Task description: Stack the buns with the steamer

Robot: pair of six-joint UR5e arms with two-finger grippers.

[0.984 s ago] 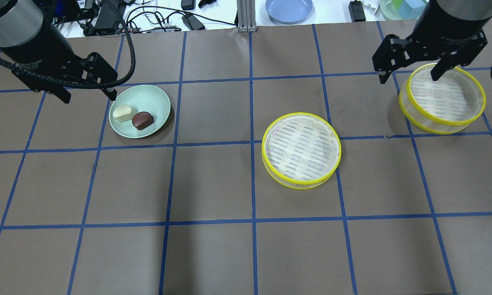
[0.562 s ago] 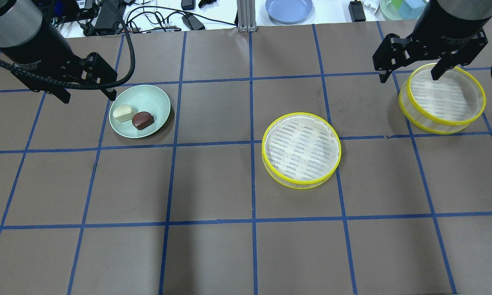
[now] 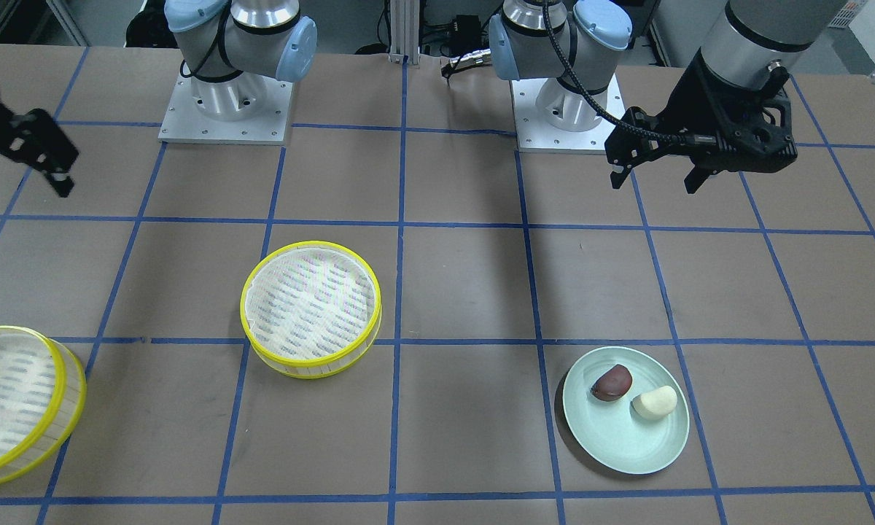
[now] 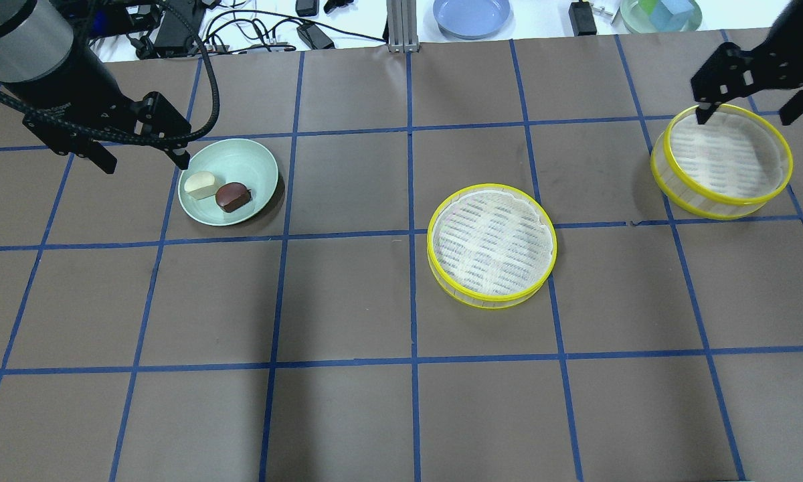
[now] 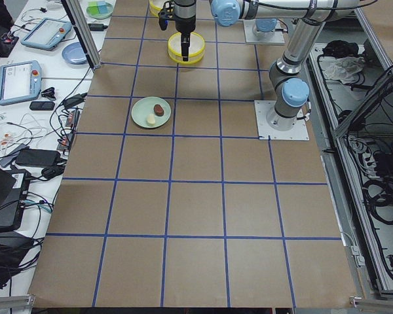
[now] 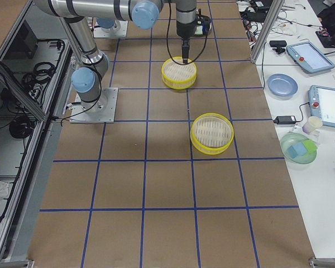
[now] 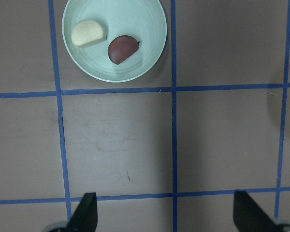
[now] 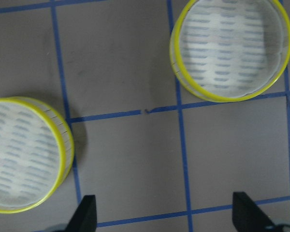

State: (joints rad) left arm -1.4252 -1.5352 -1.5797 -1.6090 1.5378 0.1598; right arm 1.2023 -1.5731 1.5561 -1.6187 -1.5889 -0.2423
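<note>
Two round steamer trays with yellow rims and white slatted floors are sitting apart on the brown counter, not stacked. One tray [image 4: 492, 242] is lying near the middle of the counter, and the other tray [image 4: 726, 161] is resting far out on the robot's right side. Both are showing bare floors with nothing inside.

Both buns are lying on a pale green plate [image 4: 241, 161] on the robot's left side, well apart from either tray. The cream-white bun [image 4: 201, 185] and the dark reddish-brown bun [image 4: 233, 197] are sitting just beside each other on the plate; whether they are touching is hard to tell.

The left tool [image 4: 145, 163] is hanging above the counter near the plate with its fingers spread wide and gripping nothing. In its wrist view the plate is showing ahead of the fingertips rather than between them.

The right tool [image 4: 746, 118] is hovering raised near the right-hand tray, its fingers also spread wide and carrying nothing. Its wrist view is looking down on both trays at once, with bare counter lying between the two fingertips.
</note>
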